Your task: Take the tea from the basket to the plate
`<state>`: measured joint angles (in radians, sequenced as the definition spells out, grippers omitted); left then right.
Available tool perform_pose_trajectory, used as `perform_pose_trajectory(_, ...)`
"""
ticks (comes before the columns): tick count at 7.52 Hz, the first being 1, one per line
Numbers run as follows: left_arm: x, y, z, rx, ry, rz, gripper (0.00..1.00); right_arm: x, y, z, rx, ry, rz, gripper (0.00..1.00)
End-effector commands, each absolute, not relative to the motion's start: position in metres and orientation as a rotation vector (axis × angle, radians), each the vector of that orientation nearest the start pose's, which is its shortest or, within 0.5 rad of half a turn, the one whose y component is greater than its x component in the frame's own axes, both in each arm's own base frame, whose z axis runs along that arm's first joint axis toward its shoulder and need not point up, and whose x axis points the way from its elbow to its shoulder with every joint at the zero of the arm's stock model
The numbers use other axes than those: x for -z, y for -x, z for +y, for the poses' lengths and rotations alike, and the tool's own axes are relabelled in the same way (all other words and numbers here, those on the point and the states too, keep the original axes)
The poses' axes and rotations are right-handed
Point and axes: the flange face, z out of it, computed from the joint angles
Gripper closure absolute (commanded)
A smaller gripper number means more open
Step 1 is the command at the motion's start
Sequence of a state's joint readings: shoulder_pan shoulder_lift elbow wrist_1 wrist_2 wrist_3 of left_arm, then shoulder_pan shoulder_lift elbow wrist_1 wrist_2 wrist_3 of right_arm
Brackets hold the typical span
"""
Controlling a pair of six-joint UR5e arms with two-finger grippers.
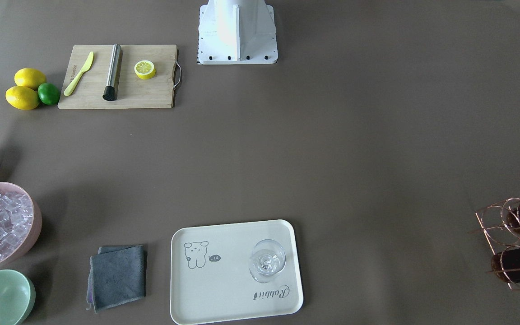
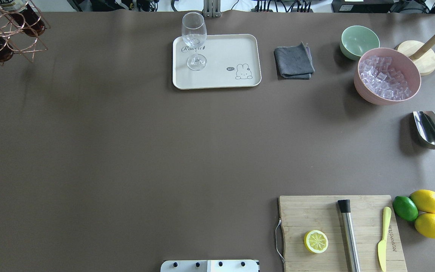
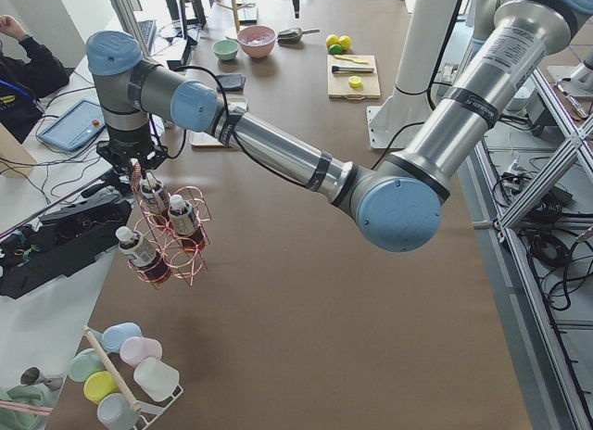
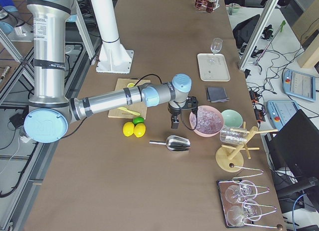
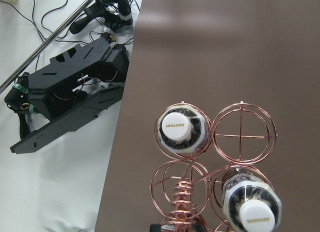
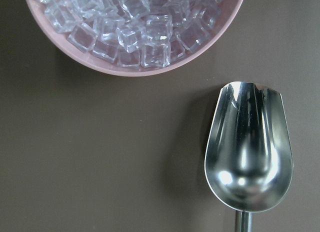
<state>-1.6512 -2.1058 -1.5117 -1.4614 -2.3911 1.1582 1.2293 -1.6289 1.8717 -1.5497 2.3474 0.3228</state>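
Left wrist-mounted view shows the tea [image 5: 175, 127] standing capped in a ring of the basket [image 5: 241, 135] below my left gripper [image 3: 136, 173], which is closed on the basket's handle, so I judge an off-centre descent could tip the basket.

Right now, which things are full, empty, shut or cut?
tea bottles, capped, in the basket
plate, no tea yet
wine glass, upright, empty
pink bowl, full of ice
green bowl, empty
scoop, empty
lemon half, cut face up
cloth, folded
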Motion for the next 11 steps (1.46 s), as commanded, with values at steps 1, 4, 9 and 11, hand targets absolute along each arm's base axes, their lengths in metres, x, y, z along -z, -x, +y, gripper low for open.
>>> perform_pose_trajectory(1,-0.38,0.128,-0.589,-1.129,-0.82,0.471,1.0,-0.506,0.124,-0.484,0.137,0.043,-0.81,0.0)
perform_pose_trajectory(4,-0.291,0.065,-0.525,-1.222,-0.856,0.511,1.0,-0.473,0.148,-0.503,0.153,0.085,-0.797,0.0)
perform_pose_trajectory(9,-0.185,-0.079,-0.468,-1.229,-0.884,0.698,1.0,-0.455,0.191,-0.504,0.091,0.138,-0.797,0.0)
perform_pose_trajectory(11,-0.163,-0.129,-0.465,-1.24,-0.849,0.776,1.0,-0.441,0.208,-0.51,0.099,0.14,-0.801,0.0)
